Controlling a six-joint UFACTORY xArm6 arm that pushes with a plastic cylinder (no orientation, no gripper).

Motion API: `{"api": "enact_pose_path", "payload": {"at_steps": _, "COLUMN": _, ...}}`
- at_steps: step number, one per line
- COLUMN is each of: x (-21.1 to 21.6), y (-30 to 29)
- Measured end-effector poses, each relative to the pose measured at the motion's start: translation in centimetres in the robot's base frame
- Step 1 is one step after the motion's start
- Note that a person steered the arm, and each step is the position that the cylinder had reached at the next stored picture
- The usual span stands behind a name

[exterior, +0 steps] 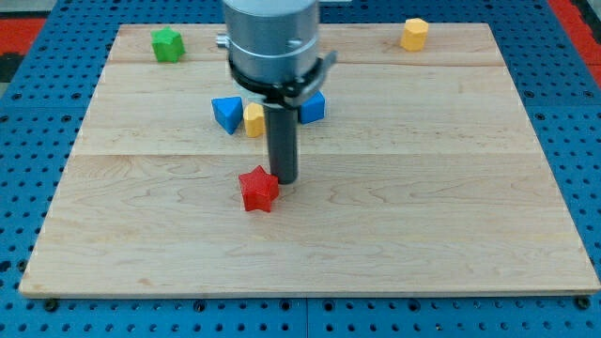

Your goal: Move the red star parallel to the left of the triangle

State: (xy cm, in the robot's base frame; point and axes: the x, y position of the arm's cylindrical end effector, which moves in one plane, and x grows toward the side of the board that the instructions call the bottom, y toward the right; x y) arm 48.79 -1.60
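The red star lies on the wooden board a little left of centre, toward the view's bottom. My tip touches the star's upper right side. The blue triangle sits above the star, toward the view's top. A yellow block stands right beside the triangle on its right. A blue cube is right of that, partly hidden behind the rod and the arm's grey end.
A green block sits at the board's top left corner. A yellow hexagonal block sits at the top right. The board lies on a blue perforated table.
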Motion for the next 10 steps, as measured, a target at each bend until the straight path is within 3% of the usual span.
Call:
{"api": "enact_pose_path", "payload": {"at_steps": 1, "x": 2.5, "y": -1.1}}
{"api": "enact_pose_path", "payload": {"at_steps": 4, "x": 6.0, "y": -15.8}}
{"api": "enact_pose_path", "payload": {"at_steps": 5, "x": 2.7, "y": -21.7}}
{"api": "enact_pose_path", "payload": {"at_steps": 6, "x": -1.0, "y": -23.1}}
{"api": "enact_pose_path", "payload": {"at_steps": 7, "x": 2.3, "y": -23.2}}
{"api": "enact_pose_path", "payload": {"at_steps": 10, "x": -3.5, "y": -24.9}}
